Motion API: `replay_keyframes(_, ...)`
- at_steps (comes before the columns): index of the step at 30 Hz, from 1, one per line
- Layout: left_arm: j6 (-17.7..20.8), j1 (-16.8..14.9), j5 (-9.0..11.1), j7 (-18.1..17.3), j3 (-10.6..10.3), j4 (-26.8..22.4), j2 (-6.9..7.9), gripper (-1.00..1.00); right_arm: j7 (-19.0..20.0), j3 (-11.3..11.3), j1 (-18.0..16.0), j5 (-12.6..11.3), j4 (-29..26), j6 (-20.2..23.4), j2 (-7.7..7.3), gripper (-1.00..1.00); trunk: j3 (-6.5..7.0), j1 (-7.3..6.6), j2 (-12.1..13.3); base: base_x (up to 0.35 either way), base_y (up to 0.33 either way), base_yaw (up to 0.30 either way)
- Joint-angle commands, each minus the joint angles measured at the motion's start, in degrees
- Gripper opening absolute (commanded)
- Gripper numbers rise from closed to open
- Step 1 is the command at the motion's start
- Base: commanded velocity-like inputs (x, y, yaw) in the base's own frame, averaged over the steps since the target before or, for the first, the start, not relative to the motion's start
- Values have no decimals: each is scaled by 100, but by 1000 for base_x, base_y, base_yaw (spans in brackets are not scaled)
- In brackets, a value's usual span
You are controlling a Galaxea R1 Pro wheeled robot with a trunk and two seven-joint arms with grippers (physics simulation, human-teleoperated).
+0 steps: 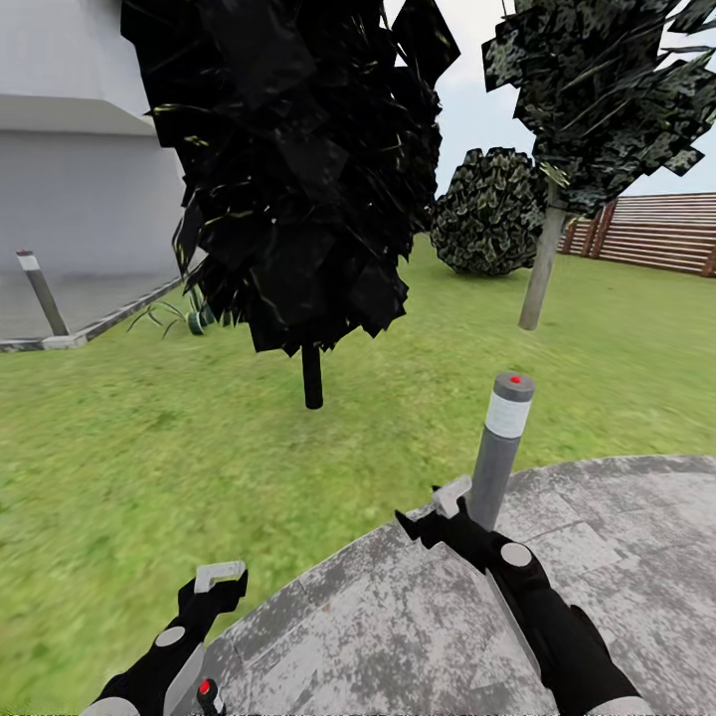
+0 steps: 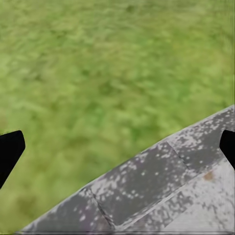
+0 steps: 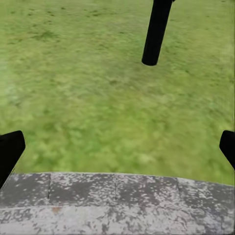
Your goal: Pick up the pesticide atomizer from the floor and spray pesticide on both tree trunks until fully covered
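Over the paving's [image 1: 418, 626] curved edge, both arms reach forward, fingers [image 3: 10, 152] apart.

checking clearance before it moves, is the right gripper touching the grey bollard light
Cannot tell. In the head view the right gripper overlaps the base of the bollard light, so no gap or contact shows plainly.

Open lawn [image 1: 149, 447] extends from 9 to 1 o'clock. Obstacles: grey bollard light [image 1: 500, 447] at 1 o'clock, just beside the right gripper [image 1: 438, 519]; black-foliaged tree [image 1: 312, 376] at 12 o'clock, foliage hanging low.
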Motion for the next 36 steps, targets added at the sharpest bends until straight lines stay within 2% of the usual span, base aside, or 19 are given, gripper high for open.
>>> replay_keyframes(1,-18,2,38,5,-7,7,1,100,52,4,-5,54,-32,25,-3,100,-33,21,-44,0,0,0)
replay_keyframes(7,-19,27,39,2,-7,29,7,100,536,4,-12,60,-80,29,-11,100,-190,153,-285,0,0,0)
replay_keyframes(9,-19,20,41,5,-3,31,9,100,665,5,-12,64,30,21,-9,100,-240,197,-365,0,0,0)
replay_keyframes(10,-19,8,46,6,21,37,10,100,719,0,-12,71,347,11,2,100,-266,219,-405,0,0,35)
replay_keyframes(16,-27,-5,48,16,45,38,18,100,723,-16,-12,63,474,6,5,100,-423,351,-646,0,0,64)
replay_keyframes(23,-36,-8,104,55,54,38,242,100,719,-23,-12,62,478,6,5,100,-636,369,-655,0,0,134)
replay_keyframes(36,-37,-21,99,58,54,38,239,100,719,-32,-12,62,479,6,5,100,-1032,402,-672,0,0,102)
